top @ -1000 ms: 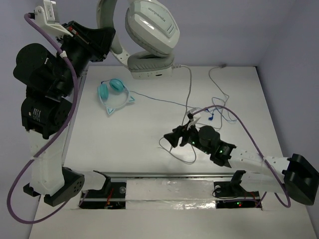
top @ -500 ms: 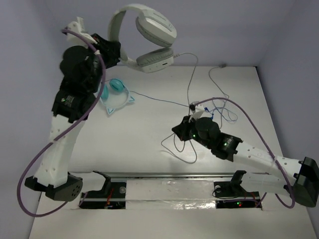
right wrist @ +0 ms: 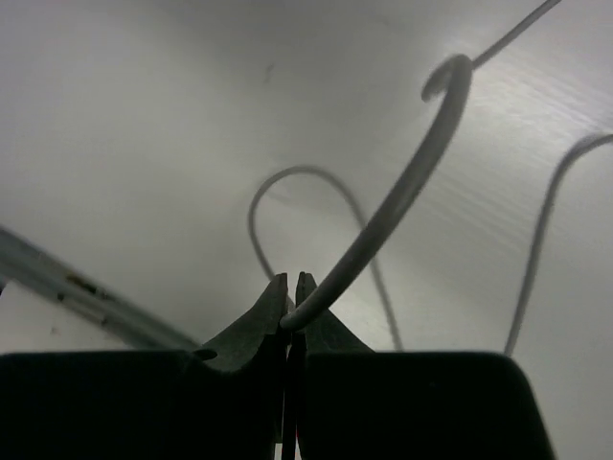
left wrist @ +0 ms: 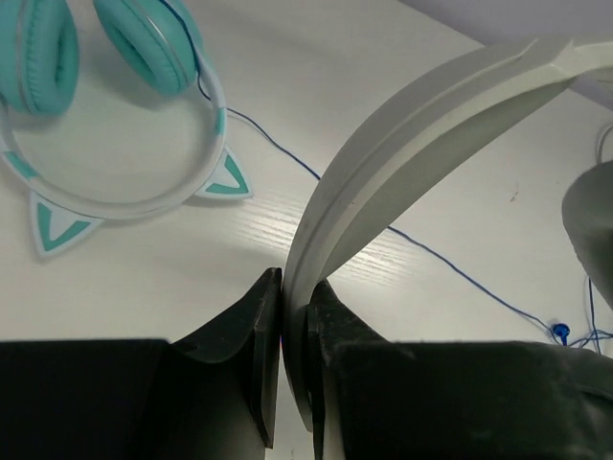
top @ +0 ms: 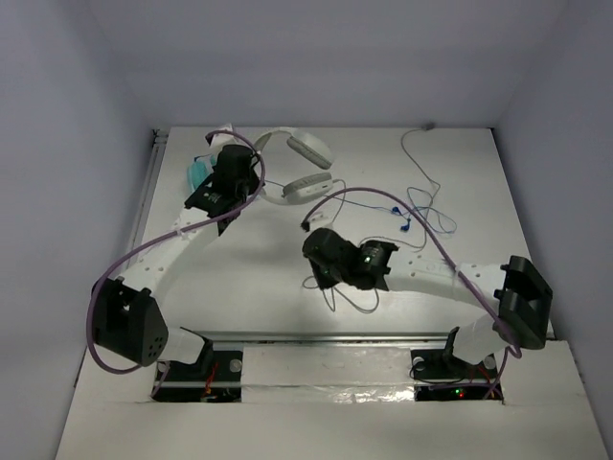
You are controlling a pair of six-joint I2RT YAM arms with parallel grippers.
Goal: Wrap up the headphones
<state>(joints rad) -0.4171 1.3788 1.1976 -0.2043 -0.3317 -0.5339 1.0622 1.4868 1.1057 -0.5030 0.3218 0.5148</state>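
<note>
The white-and-grey headphones (top: 305, 171) are at the back centre of the table, cups to the right. My left gripper (top: 239, 180) is shut on their headband (left wrist: 412, 144), which runs up and right from between the jaws (left wrist: 295, 287). The thin white cable (top: 347, 299) loops over the table in front. My right gripper (top: 319, 257) sits low over these loops, at the table's middle. In the right wrist view it (right wrist: 291, 285) is shut on a strand of the cable (right wrist: 393, 201), which arcs up and right from the tips.
Small teal cat-ear headphones (left wrist: 124, 192) lie just left of the left gripper, partly hidden by the arm in the top view (top: 196, 174). Their thin blue wire (left wrist: 460, 273) crosses the table to a tangle (top: 410, 222) at right. More white cable (top: 421, 163) lies at the back right.
My left arm has brought the headphones down from high up near the camera to the back of the table. My right gripper has shut on the cable and shifted left.
</note>
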